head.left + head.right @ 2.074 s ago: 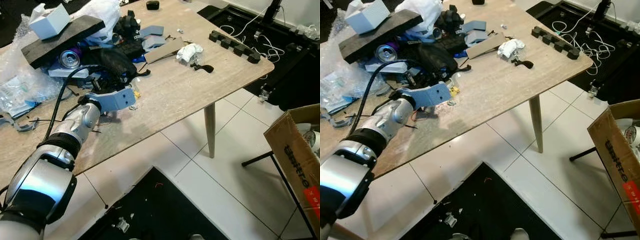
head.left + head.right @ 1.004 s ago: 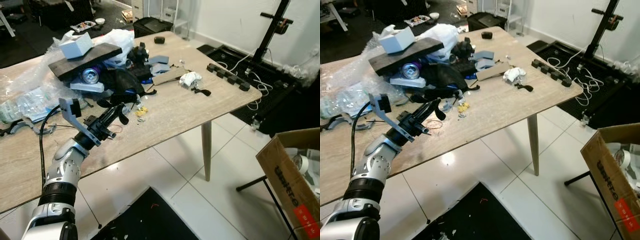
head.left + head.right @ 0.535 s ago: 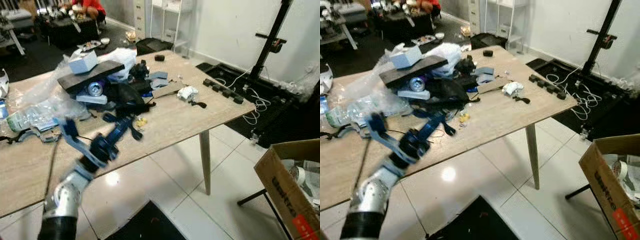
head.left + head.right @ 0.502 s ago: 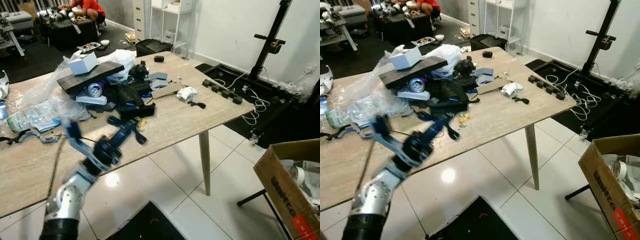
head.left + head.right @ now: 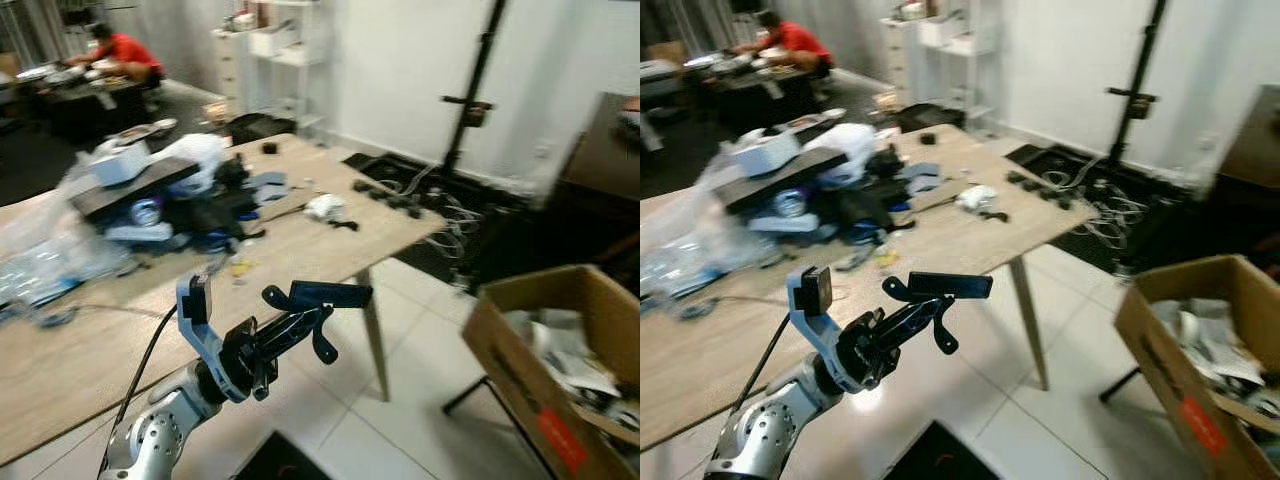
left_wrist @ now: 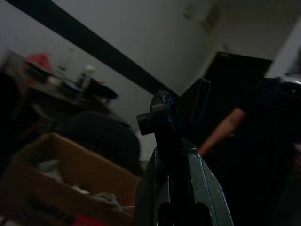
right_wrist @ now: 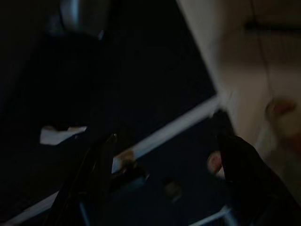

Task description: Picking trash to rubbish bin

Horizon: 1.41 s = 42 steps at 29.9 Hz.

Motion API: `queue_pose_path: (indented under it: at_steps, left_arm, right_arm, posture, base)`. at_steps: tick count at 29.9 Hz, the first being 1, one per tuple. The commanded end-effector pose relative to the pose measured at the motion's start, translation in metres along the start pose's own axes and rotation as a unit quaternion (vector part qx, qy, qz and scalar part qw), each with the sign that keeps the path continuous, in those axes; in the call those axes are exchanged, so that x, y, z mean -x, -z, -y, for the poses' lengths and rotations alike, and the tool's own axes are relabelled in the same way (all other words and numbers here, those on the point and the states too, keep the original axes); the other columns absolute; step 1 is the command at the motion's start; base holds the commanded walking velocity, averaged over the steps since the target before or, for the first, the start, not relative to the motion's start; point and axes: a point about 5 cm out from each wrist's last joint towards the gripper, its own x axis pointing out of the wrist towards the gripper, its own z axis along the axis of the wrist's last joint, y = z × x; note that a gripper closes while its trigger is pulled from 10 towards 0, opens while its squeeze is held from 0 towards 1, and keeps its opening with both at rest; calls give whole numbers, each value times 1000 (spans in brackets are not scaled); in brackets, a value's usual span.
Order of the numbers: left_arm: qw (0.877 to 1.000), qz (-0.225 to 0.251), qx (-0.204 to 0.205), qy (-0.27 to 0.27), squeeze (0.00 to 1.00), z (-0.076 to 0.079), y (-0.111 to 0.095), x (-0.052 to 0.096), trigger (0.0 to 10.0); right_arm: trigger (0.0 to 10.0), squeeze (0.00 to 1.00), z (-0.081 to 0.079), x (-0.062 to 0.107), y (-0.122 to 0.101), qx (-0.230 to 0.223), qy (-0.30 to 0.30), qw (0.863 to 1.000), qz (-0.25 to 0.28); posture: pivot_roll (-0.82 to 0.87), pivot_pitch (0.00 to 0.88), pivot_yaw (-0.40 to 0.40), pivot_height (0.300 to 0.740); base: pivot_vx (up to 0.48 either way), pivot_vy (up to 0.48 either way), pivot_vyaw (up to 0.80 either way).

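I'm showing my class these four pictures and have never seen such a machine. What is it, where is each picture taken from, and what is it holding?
It is a humanoid robot tidying trash. Two pictures come from its head cameras, two dark ones from its wrists. Its left gripper holds a flat black strip-like piece lifted off the cluttered wooden table, whose heap includes a drink can and crumpled white paper. To the right stands the cardboard box serving as the bin, with paper already inside. The right gripper hangs open above the dark floor.

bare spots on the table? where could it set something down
Free: the table corner between the white crumpled trash and the near edge, and the near-edge strip behind the left gripper. Crowded: the clutter pile at the far left.
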Motion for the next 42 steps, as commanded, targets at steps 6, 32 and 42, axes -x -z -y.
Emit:
queue_pose_path:
  at_steps: [6,32,42]
  left_arm:
    - [997,4,-16,-69,0,-12,3,-8,10000]
    - [990,33,-27,-135,0,-28,7,-30,10000]
    - [985,22,-43,-163,0,-30,18,-34,10000]
  right_arm:
    - [10000,0,-7,0,5,20,-11,1000,-15]
    - [10000,0,-15,-1,7,25,-18,999,-22]
    - [10000,0,-15,0,8,22,-18,999,-23]
  posture:
    - [-143,112,42,740]
    - [-150,114,47,740]
    - [-152,114,46,740]
  base:
    - [0,0,-780]
    - [0,0,-781]
    - [0,0,-781]
